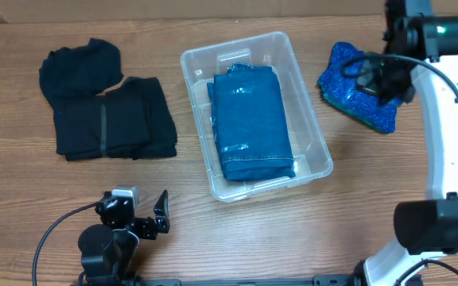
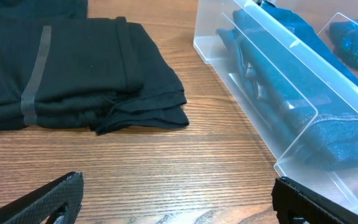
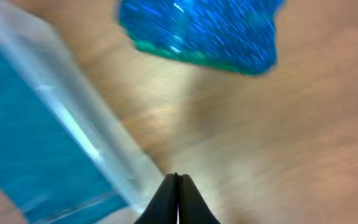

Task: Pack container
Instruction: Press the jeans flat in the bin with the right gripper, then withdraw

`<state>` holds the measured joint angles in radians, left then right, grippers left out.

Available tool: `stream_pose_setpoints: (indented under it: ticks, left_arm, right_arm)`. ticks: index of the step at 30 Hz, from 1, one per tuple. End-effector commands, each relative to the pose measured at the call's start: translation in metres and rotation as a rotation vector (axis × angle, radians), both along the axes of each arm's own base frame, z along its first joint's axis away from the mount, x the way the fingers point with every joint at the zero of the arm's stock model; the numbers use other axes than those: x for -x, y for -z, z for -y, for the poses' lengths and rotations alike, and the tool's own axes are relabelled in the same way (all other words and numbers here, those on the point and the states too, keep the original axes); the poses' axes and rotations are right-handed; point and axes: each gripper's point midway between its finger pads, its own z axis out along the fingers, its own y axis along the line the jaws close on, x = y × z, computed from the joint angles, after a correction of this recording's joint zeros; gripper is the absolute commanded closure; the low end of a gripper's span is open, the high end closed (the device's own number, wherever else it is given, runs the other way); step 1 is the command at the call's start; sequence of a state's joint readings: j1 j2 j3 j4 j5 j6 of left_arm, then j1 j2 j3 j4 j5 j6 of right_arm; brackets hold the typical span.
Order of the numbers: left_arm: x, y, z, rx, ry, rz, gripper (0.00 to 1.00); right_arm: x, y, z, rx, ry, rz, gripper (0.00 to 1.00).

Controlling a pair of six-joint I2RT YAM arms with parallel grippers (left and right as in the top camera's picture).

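Observation:
The clear plastic container (image 1: 316, 151) stands at the table's middle with folded blue jeans (image 1: 253, 123) lying inside; both show in the left wrist view, container (image 2: 229, 50) and jeans (image 2: 291, 99). A sparkly blue garment (image 1: 355, 89) lies on the table right of the container, also in the blurred right wrist view (image 3: 204, 31). Folded black clothes (image 1: 106, 115) lie at the left (image 2: 73, 68). My right gripper (image 3: 178, 180) is shut and empty, above the table between container and blue garment. My left gripper (image 2: 179, 199) is open and empty near the front edge.
The container wall (image 3: 61, 112) runs along the left of the right wrist view. Bare wooden table (image 1: 253, 230) lies in front of the container. The right arm's base (image 1: 428, 230) stands at the front right.

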<state>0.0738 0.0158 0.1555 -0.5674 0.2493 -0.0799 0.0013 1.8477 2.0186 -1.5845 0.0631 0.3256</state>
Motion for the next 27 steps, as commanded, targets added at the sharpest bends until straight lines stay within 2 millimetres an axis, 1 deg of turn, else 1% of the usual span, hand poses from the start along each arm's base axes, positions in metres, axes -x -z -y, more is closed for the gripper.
stream_pose_setpoints:
  ticks: [1,2,5,7,8,9,12,14,17,20,27]
  left_arm:
    - [0.0,0.0,-0.001,0.013,-0.011,0.002,0.0]
    - [0.0,0.0,-0.001,0.013,-0.011,0.002,0.0]
    - [0.0,0.0,-0.001,0.013,-0.011,0.001,0.0]
    - [0.0,0.0,-0.001,0.013,-0.011,0.002,0.0]
    - [0.0,0.0,-0.001,0.013,-0.011,0.002,0.0]
    - [0.0,0.0,-0.001,0.013,-0.011,0.002,0.0]
    - [0.0,0.0,-0.001,0.013,-0.011,0.002,0.0]
    - [0.0,0.0,-0.001,0.013,-0.011,0.002,0.0]
    - [0.0,0.0,-0.001,0.013,-0.011,0.002,0.0]
    - [0.0,0.0,-0.001,0.013,-0.011,0.001,0.0]
    - [0.0,0.0,-0.001,0.013,-0.011,0.002,0.0]
  right_arm:
    - [0.017,0.047,0.01,-0.007,0.034,-0.12,0.96]
    - [0.023,0.065,0.008,-0.016,0.024,-0.158,0.96]
    - [0.033,0.1,-0.011,-0.123,-0.024,-0.214,0.96]
    - [0.04,0.112,-0.02,-0.153,-0.039,-0.24,0.96]
    - [0.042,0.115,-0.024,-0.151,-0.052,-0.249,0.96]
    - [0.043,0.116,-0.03,-0.15,-0.067,-0.252,0.96]
    - [0.04,0.115,-0.063,-0.165,-0.156,-0.233,0.96]
    - [0.039,0.115,-0.076,-0.176,-0.189,-0.222,0.96]
    - [0.04,0.114,-0.086,-0.221,-0.203,-0.223,0.96]
    - [0.046,0.113,-0.091,-0.232,-0.212,-0.243,0.96]
    - [0.055,0.112,-0.126,-0.254,-0.3,-0.254,0.96]
